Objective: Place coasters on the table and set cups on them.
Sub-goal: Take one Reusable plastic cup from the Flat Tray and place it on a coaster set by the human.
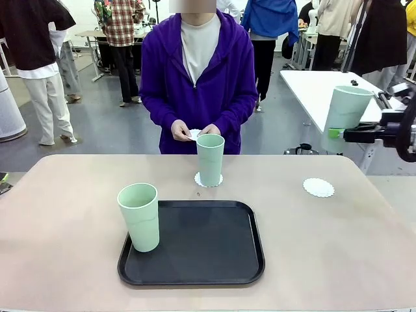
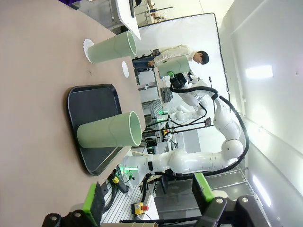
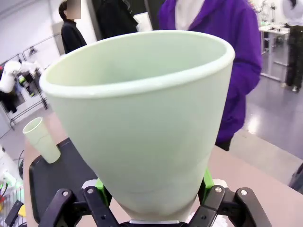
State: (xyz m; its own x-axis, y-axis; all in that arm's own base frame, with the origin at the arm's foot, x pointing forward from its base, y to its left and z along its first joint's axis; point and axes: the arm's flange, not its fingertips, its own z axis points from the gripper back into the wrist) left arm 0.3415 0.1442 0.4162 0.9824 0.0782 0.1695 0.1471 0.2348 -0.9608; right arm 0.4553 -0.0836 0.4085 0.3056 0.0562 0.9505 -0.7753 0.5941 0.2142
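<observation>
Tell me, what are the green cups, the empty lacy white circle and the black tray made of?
The green cups look like matte plastic: smooth, even colour, no shine. The empty lacy white circle seems thin paper: flat, scalloped edge. The black tray is probably hard plastic, with a faint sheen on its raised rim.

Beige table [image 1: 65,260] — black tray [image 1: 195,257], two coasters [image 1: 318,188]

Right gripper [image 1: 338,132] is raised at the right side, jaws clamped on a cup [image 1: 348,107] (held upright). Left gripper [image 2: 147,196] stands fully open.
</observation>
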